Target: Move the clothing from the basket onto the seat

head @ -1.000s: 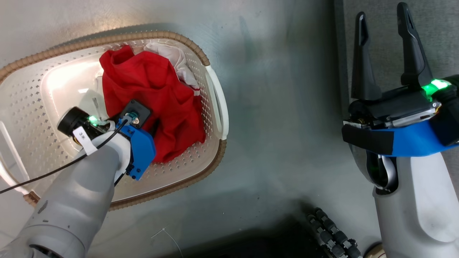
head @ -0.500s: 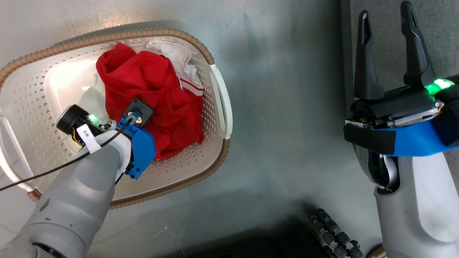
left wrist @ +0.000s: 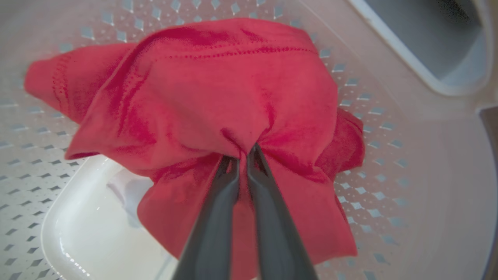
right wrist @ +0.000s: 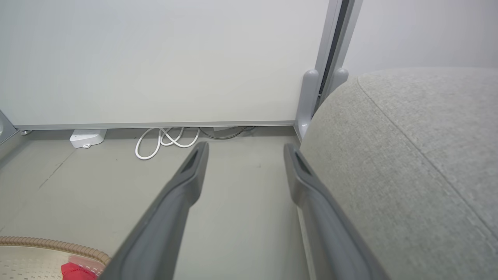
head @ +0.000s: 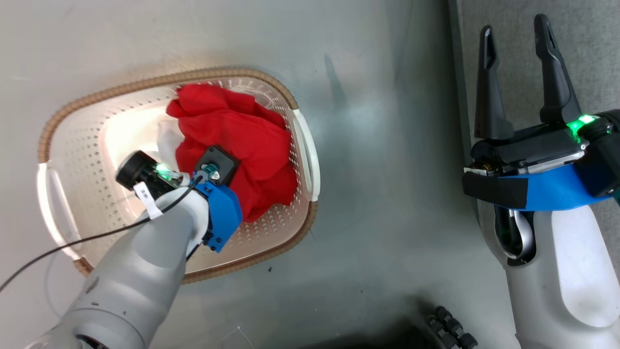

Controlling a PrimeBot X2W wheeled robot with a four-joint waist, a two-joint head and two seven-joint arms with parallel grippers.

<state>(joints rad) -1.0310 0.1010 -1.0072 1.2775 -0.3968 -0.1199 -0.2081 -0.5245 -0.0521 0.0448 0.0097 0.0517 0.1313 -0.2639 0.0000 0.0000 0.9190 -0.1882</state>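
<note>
clothing (head: 242, 140) in basket (head: 290, 232), seat (right wrist: 408, 155) at right, floor (head: 382, 145) between

A pale wall panel (right wrist: 155, 58) faces me; at its foot lie 1 coiled white cable (right wrist: 167, 140) and 1 white box (right wrist: 87, 138) on the grey floor (right wrist: 241, 217).

The clothing (left wrist: 218, 97) is soft matt cloth; the basket (head: 85, 184) glossy perforated plastic; the seat (right wrist: 408, 163) coarse woven fabric.

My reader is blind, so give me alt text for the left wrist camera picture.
The left gripper, jaws shut, pinches a fold of the red clothing, which is bunched inside the white perforated basket.
</note>
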